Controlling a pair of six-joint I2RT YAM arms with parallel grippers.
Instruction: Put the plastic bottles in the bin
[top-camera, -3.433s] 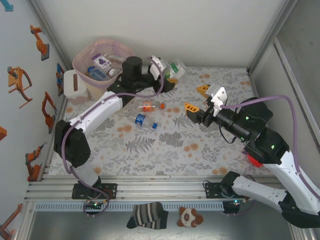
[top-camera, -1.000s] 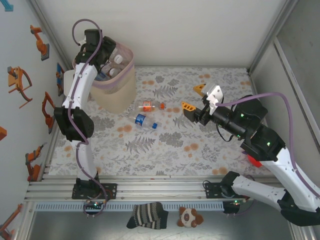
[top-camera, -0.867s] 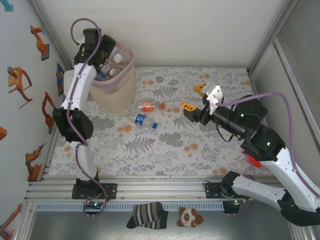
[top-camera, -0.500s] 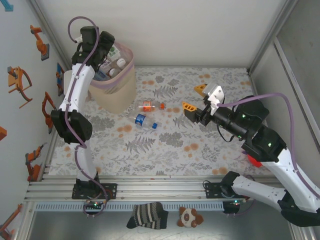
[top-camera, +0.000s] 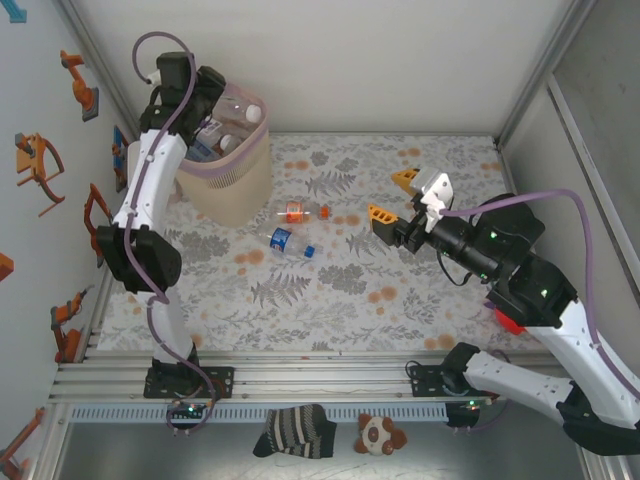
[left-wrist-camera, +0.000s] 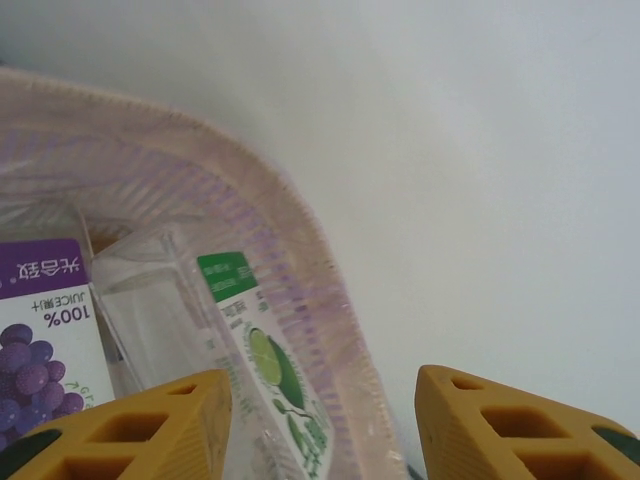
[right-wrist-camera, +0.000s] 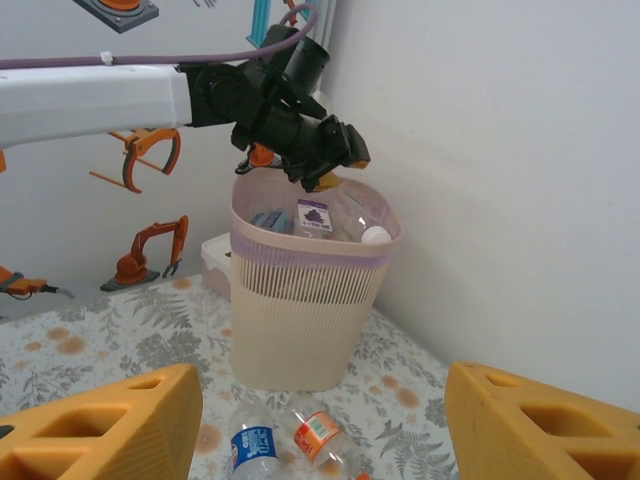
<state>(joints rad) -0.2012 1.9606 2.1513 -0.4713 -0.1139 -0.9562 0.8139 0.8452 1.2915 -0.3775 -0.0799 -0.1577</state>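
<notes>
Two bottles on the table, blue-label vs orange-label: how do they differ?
Label: the blue-label bottle wears a blue band, the orange-label bottle an orange one.
Place: the orange-label bottle lies nearer the bin, the blue-label bottle nearer the arm bases.
Cap: it looks blue on the blue-label bottle and orange-red on the orange-label bottle.
Shared: both are clear plastic, lying on their sides on the table, close together, not yet binned.

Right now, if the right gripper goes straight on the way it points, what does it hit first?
Probably the bin, which sits dead ahead of the right gripper. The two bottles short of it lie lower, so it looks likely to pass over them, though depth is unclear.
</notes>
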